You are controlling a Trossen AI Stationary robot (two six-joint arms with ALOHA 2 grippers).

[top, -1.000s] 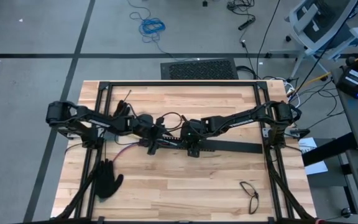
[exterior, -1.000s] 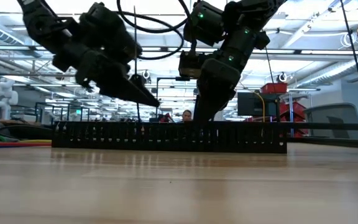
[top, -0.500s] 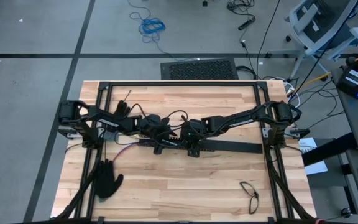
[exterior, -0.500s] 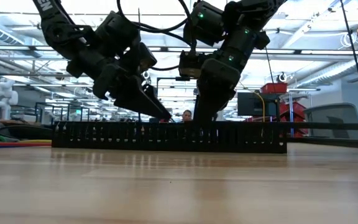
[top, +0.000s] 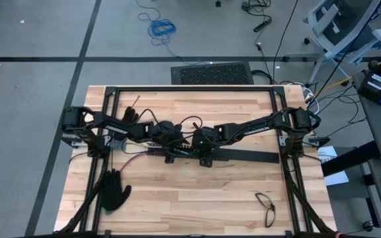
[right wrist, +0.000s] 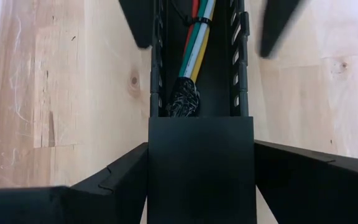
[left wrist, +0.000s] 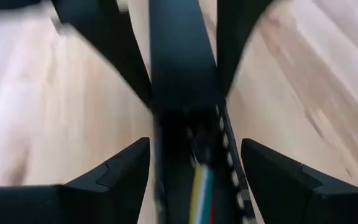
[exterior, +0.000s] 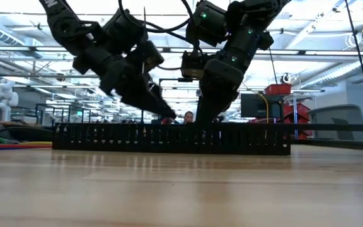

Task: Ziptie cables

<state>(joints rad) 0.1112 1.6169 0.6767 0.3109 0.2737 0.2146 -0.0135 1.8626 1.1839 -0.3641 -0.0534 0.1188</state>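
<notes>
Sliding in along the channel, the left gripper (top: 177,147) now sits close to the right gripper (top: 204,151), where a second ago it hung farther out to the left. Both straddle the black slotted bar (right wrist: 199,81), fingers apart on either side, gripping nothing. Down in that bar lie the cables (right wrist: 197,43), red, green, white and yellow, already cinched by a thin ziptie (right wrist: 196,21), with a dark knotted lump at the near end. They look light and floppy, so they'll sag and splay wherever they aren't bound; I'd judge the best hold is on the tight bundle beside the tie, not the loose ends. More coloured cable trails out towards the table's left edge (exterior: 5,142). Underneath is a pale wooden tabletop (top: 197,198), smooth, with a black glove (top: 114,190) and spectacles (top: 266,206) well clear. Beyond it lies a bright open workshop.
</notes>
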